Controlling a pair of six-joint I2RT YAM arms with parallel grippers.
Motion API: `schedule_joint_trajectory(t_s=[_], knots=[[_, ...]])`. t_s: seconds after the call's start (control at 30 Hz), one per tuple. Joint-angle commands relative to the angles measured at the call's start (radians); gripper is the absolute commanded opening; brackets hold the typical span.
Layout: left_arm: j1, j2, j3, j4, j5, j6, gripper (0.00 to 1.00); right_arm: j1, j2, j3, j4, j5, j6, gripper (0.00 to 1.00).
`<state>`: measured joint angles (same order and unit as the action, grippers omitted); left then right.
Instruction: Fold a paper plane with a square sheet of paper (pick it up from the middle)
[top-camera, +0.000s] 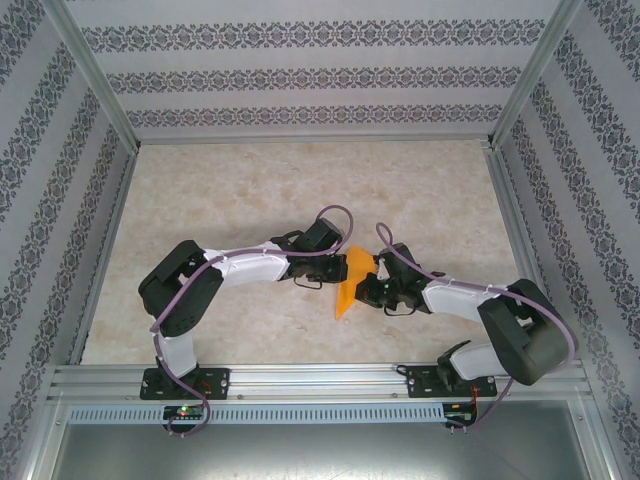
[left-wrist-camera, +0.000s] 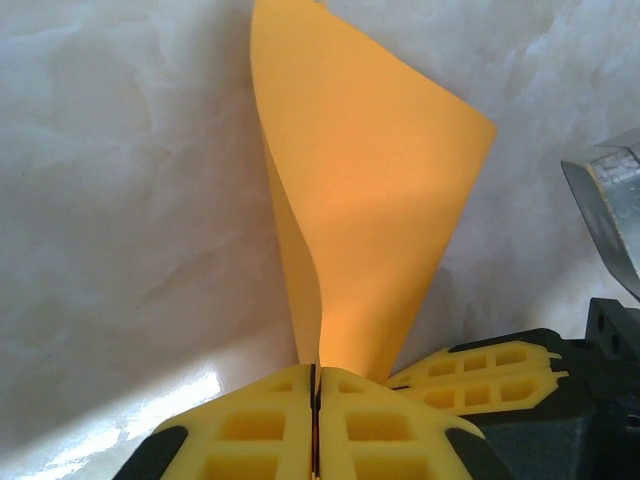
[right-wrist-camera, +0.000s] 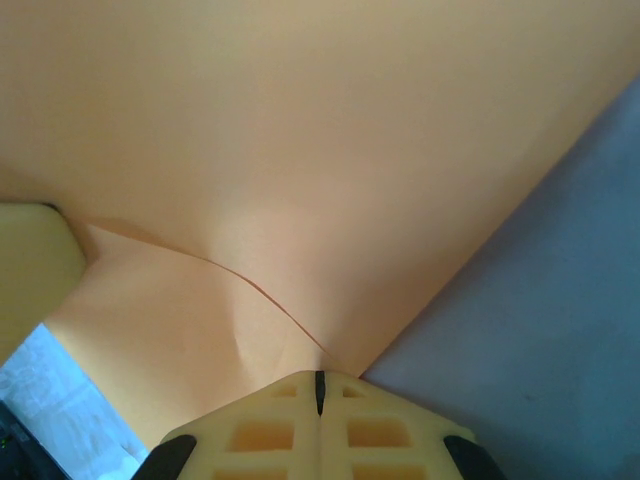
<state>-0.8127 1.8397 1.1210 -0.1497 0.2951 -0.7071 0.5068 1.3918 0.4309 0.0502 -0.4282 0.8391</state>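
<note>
The left arm (top-camera: 240, 272) reached from the near left corner of the worktop (top-camera: 250, 190) toward its middle. The left pincer (top-camera: 322, 272) was clamped on the paper (top-camera: 348, 285), its jaws pressed together with only the thin orange edge between them. In the left wrist view the left pincer (left-wrist-camera: 316, 372) sat at the bottom, and the paper (left-wrist-camera: 370, 200) rose straight out of the pinch. It was narrow at the jaws and widened away from them into a curled, half-open cone, with one corner at the top and another at the right. Just right of that pinch, one yellow finger (left-wrist-camera: 480, 375) of the right pincer lay close beside the paper's base. From above, the paper sat between the two pincers, about midway across the worktop and nearer the near edge than the far one. It made a slim wedge pointing toward the near edge, and whether its tip touched the worktop could not be told. The right pincer (top-camera: 372, 287) met it from the right, with the right arm (top-camera: 470, 300) bent back to the near right corner. In the right wrist view the right pincer (right-wrist-camera: 320, 378) was likewise closed tight on the paper (right-wrist-camera: 300, 150), which spread up and away from the jaws. A crease ran left from the pinch toward a finger (right-wrist-camera: 30, 265) of the left pincer at the paper's edge.
</note>
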Motion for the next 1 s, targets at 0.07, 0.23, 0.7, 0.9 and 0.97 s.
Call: schedule_joint_trajectory(t_s=[0.07,0.23,0.7,0.9,0.97], knots=[[-0.026,-0.005,0.029,-0.012,0.044,0.01,0.12,0.003,0.046,-0.007,-0.033,0.046,-0.006,0.02],[-0.029,0.004,0.019,0.007,0.073,-0.009,0.12,-0.009,0.04,-0.017,-0.015,0.03,-0.005,0.02],[-0.029,0.096,0.042,0.096,0.122,-0.086,0.11,-0.03,0.062,-0.075,0.103,-0.015,0.026,0.01],[-0.029,0.106,0.035,0.136,0.116,-0.116,0.11,-0.031,0.066,-0.08,0.136,-0.021,0.034,0.01],[-0.029,0.122,0.039,0.147,0.12,-0.124,0.11,-0.031,0.069,-0.081,0.152,-0.023,0.036,0.01]])
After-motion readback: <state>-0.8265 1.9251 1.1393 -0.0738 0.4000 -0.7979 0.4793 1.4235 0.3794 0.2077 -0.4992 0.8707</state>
